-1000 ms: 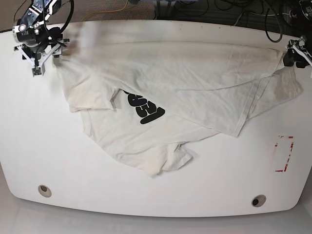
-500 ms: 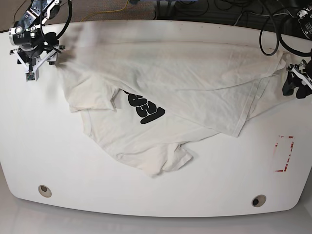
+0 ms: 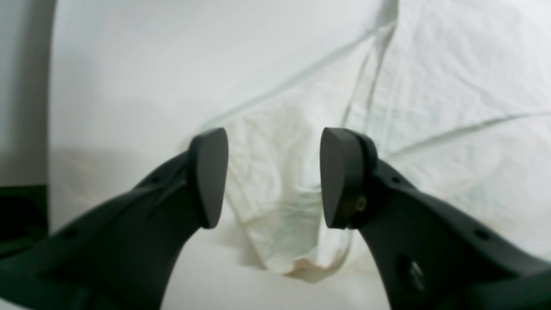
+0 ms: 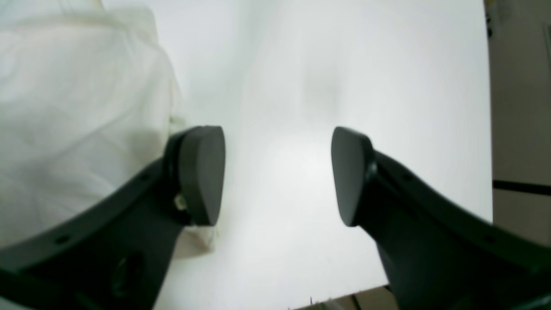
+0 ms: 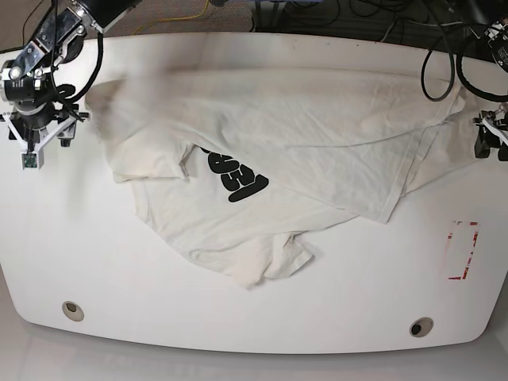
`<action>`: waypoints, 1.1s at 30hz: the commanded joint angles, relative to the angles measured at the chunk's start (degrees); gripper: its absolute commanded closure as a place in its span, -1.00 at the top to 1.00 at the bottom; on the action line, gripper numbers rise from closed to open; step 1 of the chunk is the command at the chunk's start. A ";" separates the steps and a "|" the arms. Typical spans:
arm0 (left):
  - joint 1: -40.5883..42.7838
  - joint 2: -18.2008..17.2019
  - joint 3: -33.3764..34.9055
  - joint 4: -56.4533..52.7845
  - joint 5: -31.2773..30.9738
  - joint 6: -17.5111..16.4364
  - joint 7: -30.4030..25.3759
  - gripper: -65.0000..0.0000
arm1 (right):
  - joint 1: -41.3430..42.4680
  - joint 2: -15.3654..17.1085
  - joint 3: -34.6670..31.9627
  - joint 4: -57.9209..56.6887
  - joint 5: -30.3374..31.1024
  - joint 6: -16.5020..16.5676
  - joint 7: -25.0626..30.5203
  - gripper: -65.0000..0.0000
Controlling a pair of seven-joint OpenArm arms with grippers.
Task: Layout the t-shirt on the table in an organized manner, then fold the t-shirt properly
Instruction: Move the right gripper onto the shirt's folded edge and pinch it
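The white t-shirt [image 5: 317,127] lies crumpled across the far half of the table [image 5: 238,325], with one hem folded over and part of its black lettering [image 5: 236,178] showing. My left gripper [image 5: 490,136] hovers at the shirt's right corner. In the left wrist view the left gripper [image 3: 273,176] is open, and a wrinkled shirt corner [image 3: 288,232] lies on the table below the gap. My right gripper [image 5: 44,131] is just off the shirt's left edge. It [image 4: 277,176] is open over bare table, with shirt cloth [image 4: 73,107] beside its left finger.
A red tape rectangle [image 5: 462,250] marks the table's right side. Two grey grommet holes [image 5: 72,310] [image 5: 421,326] sit near the front edge. Dark cables [image 5: 357,16] run behind the table's far edge.
Both arms have moved from the shirt's far corners toward the front. The right gripper also slid outward, off the cloth. The shirt has stayed in place.
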 commanded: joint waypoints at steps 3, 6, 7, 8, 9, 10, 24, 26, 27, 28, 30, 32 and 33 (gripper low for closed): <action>-0.59 0.42 -3.12 0.77 3.44 -0.06 -1.20 -0.02 | 3.74 0.69 -4.50 0.84 0.57 -0.03 0.95 0.15; -0.59 1.48 -3.47 0.77 7.04 -0.06 -2.70 -0.02 | 5.05 0.43 -8.28 0.14 0.57 -0.03 0.95 0.15; -0.59 1.83 -3.47 0.77 7.92 -0.06 -3.40 -0.02 | 5.32 0.43 -9.51 -0.12 0.57 -0.03 0.95 0.15; -0.59 2.36 -3.47 0.77 9.42 -0.06 -4.72 -0.02 | 5.67 0.08 -11.27 -0.56 0.57 -0.03 0.95 0.15; -0.59 2.80 -3.47 0.77 10.39 -0.06 -5.60 -0.02 | 5.93 -0.10 -12.32 -0.74 0.48 -0.03 0.95 0.15; -0.59 3.32 -3.47 0.68 11.79 -0.06 -6.83 -0.02 | 6.55 -0.36 -13.38 -0.92 0.48 -0.03 0.95 0.15; -2.61 4.64 -1.01 -6.09 16.54 -0.06 -9.64 -0.02 | 11.56 -1.86 -18.21 -14.98 0.39 -0.03 5.08 0.15; -3.05 4.73 -1.01 -6.26 16.54 -0.06 -9.64 -0.02 | 11.56 -1.77 -18.21 -17.00 0.39 -0.03 6.92 0.15; -2.96 4.73 -1.01 -6.35 16.54 -0.06 -9.64 -0.02 | 11.65 -1.68 -18.21 -18.15 0.39 -0.03 7.72 0.15; -2.96 4.73 -1.01 -6.35 16.54 -0.06 -9.64 -0.02 | 11.65 -1.42 -18.21 -18.59 0.39 -0.03 8.07 0.15; -2.96 4.73 -1.01 -6.35 16.54 -0.06 -9.64 -0.02 | 11.91 -0.19 -18.21 -20.34 0.39 -0.03 8.95 0.15; -3.05 4.73 -1.01 -6.35 16.54 -0.06 -9.64 -0.02 | 11.82 0.43 -18.21 -21.93 0.48 -0.03 9.21 0.16; -3.14 4.73 -1.01 -6.35 16.54 -0.06 -9.64 -0.02 | 11.82 0.78 -18.12 -22.89 0.57 -0.03 9.30 0.16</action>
